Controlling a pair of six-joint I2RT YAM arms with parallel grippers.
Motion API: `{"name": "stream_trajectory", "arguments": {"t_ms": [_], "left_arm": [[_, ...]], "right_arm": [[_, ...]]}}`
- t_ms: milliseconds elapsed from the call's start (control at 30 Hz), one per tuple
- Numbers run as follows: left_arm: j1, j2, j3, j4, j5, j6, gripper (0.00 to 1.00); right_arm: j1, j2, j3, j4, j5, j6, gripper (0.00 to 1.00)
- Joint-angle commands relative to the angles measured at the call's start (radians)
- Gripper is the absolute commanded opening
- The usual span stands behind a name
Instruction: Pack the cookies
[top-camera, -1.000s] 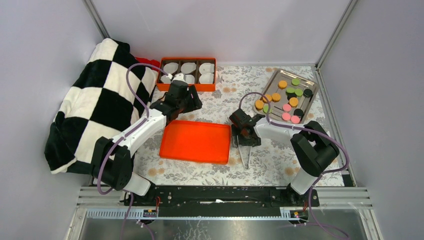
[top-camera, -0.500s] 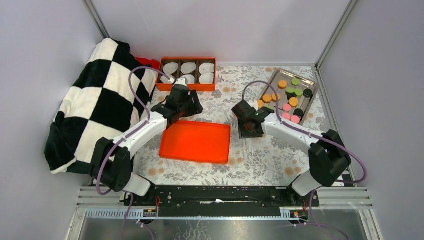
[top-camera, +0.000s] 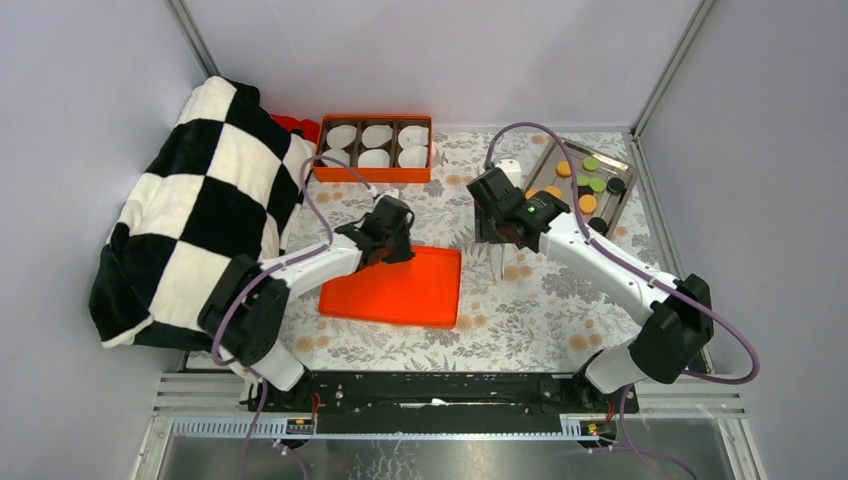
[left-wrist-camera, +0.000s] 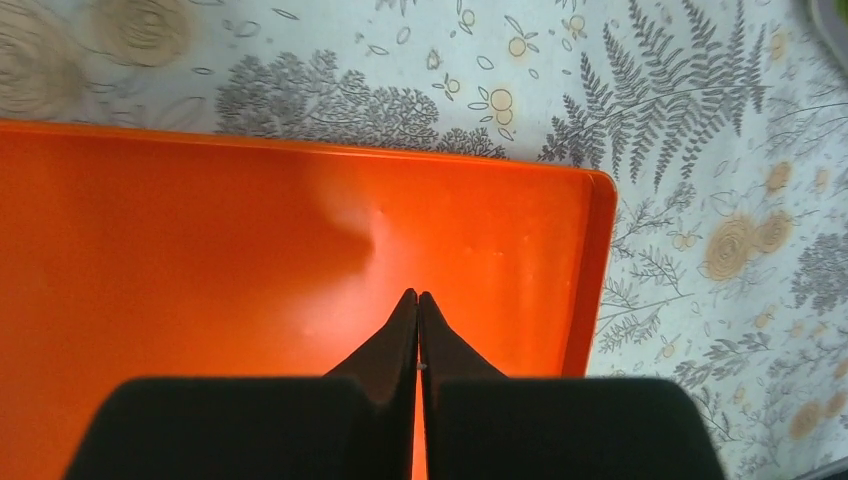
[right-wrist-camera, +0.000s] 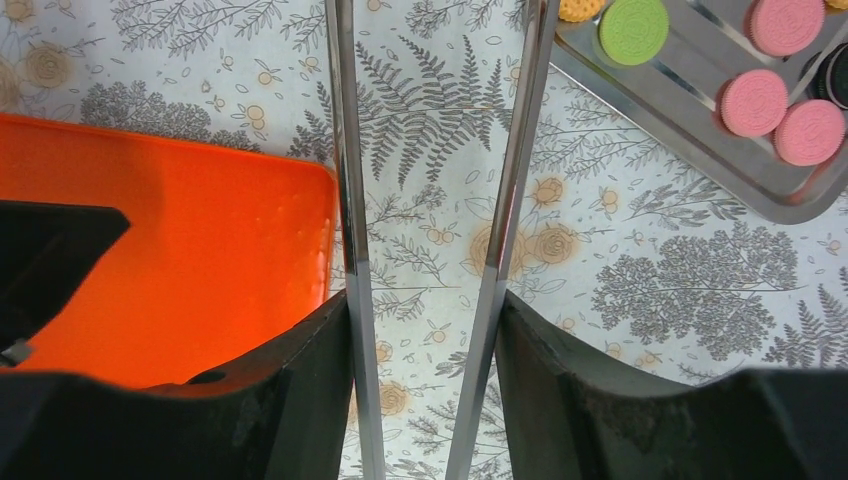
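Note:
The cookies (top-camera: 591, 163) are small orange, green, pink and black discs on a metal tray (top-camera: 560, 152) at the back right. In the right wrist view green (right-wrist-camera: 633, 28) and pink (right-wrist-camera: 752, 102) cookies lie at the top right. My right gripper (top-camera: 497, 232) (right-wrist-camera: 425, 325) holds metal tongs (right-wrist-camera: 345, 150), whose two arms stand apart and point down over the patterned cloth left of the tray. My left gripper (top-camera: 397, 238) (left-wrist-camera: 417, 297) is shut with nothing in it, over the orange lid's (left-wrist-camera: 200, 250) far right corner.
An orange box (top-camera: 372, 176) holding white paper cups stands at the back centre. The flat orange lid (top-camera: 392, 290) lies mid-table between the arms. A black-and-white checkered blanket (top-camera: 190, 210) is heaped on the left. Frame posts and walls bound the back.
My right gripper closed on the tongs, lifted them off the cloth and carried them back toward the cookie tray. My left gripper moved down and toward the front, from near the box to over the lid, and shut.

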Motion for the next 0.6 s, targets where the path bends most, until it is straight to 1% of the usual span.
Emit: {"name": "stream_trajectory", "arguments": {"t_ms": [0, 133, 333, 500, 567], "left_arm": [[-0.039, 0.113, 0.065, 0.040, -0.013, -0.043, 0.01], [-0.084, 0.224, 0.118, 0.061, 0.006, -0.050, 0.00], [-0.192, 0.337, 0.188, 0.072, 0.032, -0.073, 0.00], [-0.293, 0.405, 0.260, 0.075, 0.063, -0.077, 0.00], [-0.325, 0.436, 0.298, 0.074, 0.103, -0.075, 0.00]], "right_arm": [[0.005, -0.063, 0.047, -0.018, 0.061, -0.024, 0.56], [0.005, -0.099, 0.045, -0.031, 0.085, -0.029, 0.56], [0.005, -0.151, 0.069, -0.047, 0.125, -0.031, 0.56], [0.003, -0.199, 0.143, -0.055, 0.191, -0.063, 0.56], [0.004, -0.219, 0.171, -0.045, 0.204, -0.079, 0.56]]}}
